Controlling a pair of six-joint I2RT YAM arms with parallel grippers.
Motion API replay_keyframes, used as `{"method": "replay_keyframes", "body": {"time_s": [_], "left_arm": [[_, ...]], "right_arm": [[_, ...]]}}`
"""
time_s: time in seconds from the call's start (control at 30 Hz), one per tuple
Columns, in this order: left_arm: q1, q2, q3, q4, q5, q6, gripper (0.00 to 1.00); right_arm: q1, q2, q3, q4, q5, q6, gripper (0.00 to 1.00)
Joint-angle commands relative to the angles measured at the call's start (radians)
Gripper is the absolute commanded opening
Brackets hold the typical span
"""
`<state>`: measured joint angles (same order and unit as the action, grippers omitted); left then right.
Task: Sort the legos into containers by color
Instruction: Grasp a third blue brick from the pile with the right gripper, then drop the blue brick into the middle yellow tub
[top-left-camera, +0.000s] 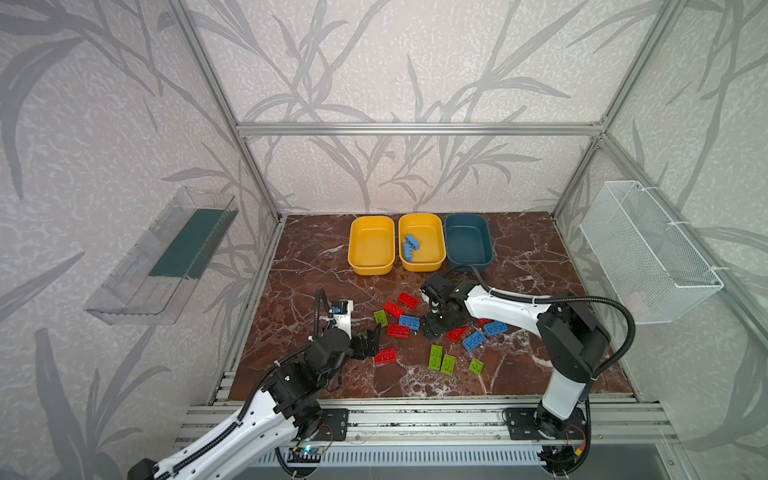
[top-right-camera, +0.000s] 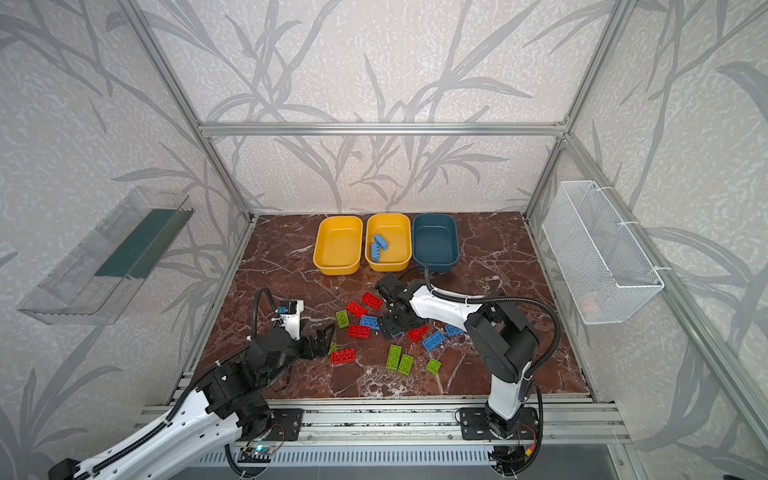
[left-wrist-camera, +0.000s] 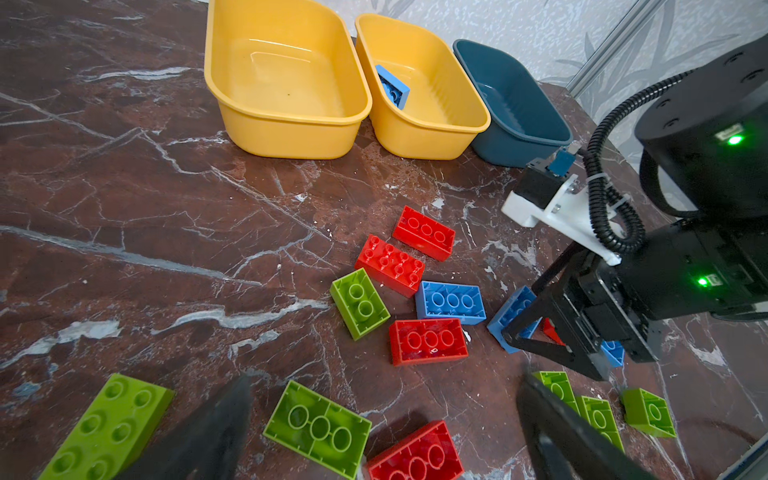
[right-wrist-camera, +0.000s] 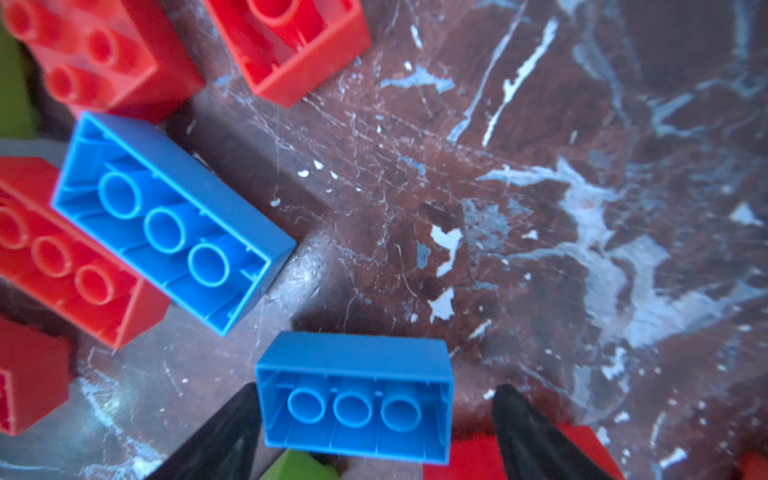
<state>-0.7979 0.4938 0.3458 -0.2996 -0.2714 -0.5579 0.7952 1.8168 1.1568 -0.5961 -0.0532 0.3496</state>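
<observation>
The legos (top-left-camera: 398, 331) lie mixed up on the bench (top-left-camera: 311, 257), red, blue and green, in front of three tubs set side by side. Two blue bricks (top-left-camera: 411, 246) are in the middle yellow tub (top-left-camera: 432, 253).

The left claw (left-wrist-camera: 385, 376) is wide open and holds nothing. It hangs well above a green brick (left-wrist-camera: 318, 428).

The right claw (right-wrist-camera: 372, 387) points down, with a finger on each side of an upside-down blue brick (right-wrist-camera: 357, 432). There is a gap at one finger, so it is not squeezing.
</observation>
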Motion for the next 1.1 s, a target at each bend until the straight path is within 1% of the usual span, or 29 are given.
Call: {"method": "replay_keyframes", "body": {"time_s": [0.0, 0.07, 0.1, 0.13, 0.23, 0.37, 0.43, 0.5, 0.57, 0.63, 0.7, 0.87, 0.93, 1.07], "left_arm": [[-0.003, -0.007, -0.021, -0.003, -0.041, -0.005, 0.99], [-0.003, -0.004, -0.024, 0.002, -0.055, -0.009, 0.99], [-0.004, -0.004, -0.027, 0.006, -0.059, -0.008, 0.99], [-0.004, -0.003, -0.029, 0.008, -0.063, -0.008, 0.99], [-0.004, 0.0, -0.036, 0.028, -0.068, -0.005, 0.99], [-0.003, 0.016, -0.031, 0.048, -0.097, -0.005, 0.99], [-0.003, 0.043, -0.014, 0.049, -0.115, -0.002, 0.99], [-0.002, 0.089, 0.009, 0.055, -0.112, 0.011, 0.99], [-0.002, 0.15, 0.029, 0.083, -0.098, 0.029, 0.99], [-0.002, 0.225, 0.054, 0.113, -0.088, 0.037, 0.99], [0.0, 0.312, 0.096, 0.11, -0.1, 0.02, 0.99], [0.009, 0.501, 0.185, 0.161, -0.09, 0.071, 0.99], [0.016, 0.569, 0.229, 0.171, -0.072, 0.1, 0.99], [0.03, 0.669, 0.32, 0.149, -0.024, 0.136, 0.99]], "right_arm": [[0.006, 0.03, 0.037, -0.02, -0.002, -0.001, 0.76], [0.006, 0.044, 0.047, -0.026, -0.001, -0.003, 0.67], [0.006, 0.051, 0.055, -0.034, 0.006, -0.001, 0.59], [0.006, 0.055, 0.062, -0.048, 0.012, -0.001, 0.54], [0.006, 0.051, 0.091, -0.092, 0.048, 0.001, 0.46], [0.003, 0.029, 0.16, -0.152, 0.111, -0.015, 0.44], [-0.007, 0.033, 0.235, -0.208, 0.156, -0.037, 0.44], [-0.027, 0.05, 0.309, -0.238, 0.18, -0.057, 0.44], [-0.06, 0.083, 0.396, -0.255, 0.179, -0.069, 0.43], [-0.097, 0.137, 0.5, -0.282, 0.15, -0.087, 0.43], [-0.134, 0.207, 0.634, -0.306, 0.136, -0.101, 0.43], [-0.213, 0.427, 0.989, -0.379, 0.12, -0.116, 0.43], [-0.243, 0.544, 1.164, -0.42, 0.091, -0.12, 0.43], [-0.274, 0.784, 1.554, -0.503, 0.077, -0.133, 0.46]]}}
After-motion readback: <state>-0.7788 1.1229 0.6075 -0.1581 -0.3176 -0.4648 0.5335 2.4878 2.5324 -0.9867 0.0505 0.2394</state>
